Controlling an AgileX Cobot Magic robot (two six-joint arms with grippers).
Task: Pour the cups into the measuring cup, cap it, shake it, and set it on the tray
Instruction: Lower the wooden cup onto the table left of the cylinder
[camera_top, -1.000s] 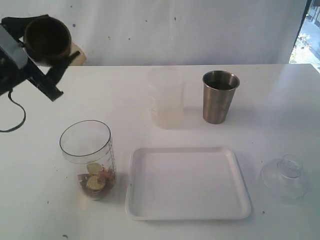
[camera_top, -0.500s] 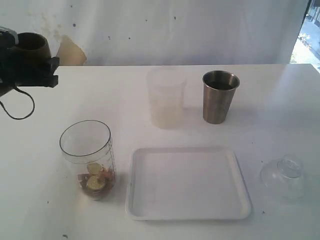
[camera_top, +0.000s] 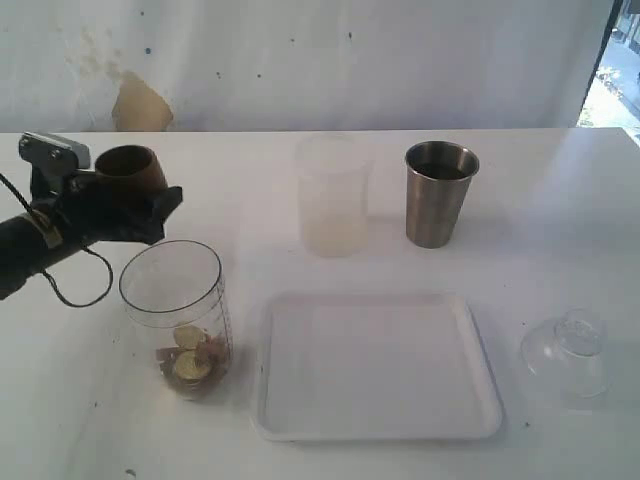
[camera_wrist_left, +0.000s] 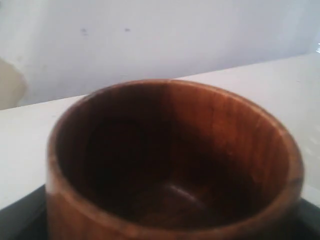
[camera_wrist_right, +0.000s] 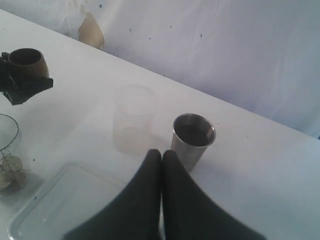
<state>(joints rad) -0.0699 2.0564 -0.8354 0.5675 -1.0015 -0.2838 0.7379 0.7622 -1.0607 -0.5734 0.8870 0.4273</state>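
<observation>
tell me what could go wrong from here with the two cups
1. The left gripper holds the wooden cup close to the measuring cup; lowering it could clip the rim and tip it over.
2. The steel tumbler stands near the frosted cup; the right gripper, shut now, might bump that when reaching in.

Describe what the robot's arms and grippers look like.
The left arm is black, with a light grey block mounted near the wrist and a thin black cable looping beneath it. The left gripper has blocky matt black fingers. The right gripper shows two smooth black fingers tapering to rounded tips. No markings are visible on either.
</observation>
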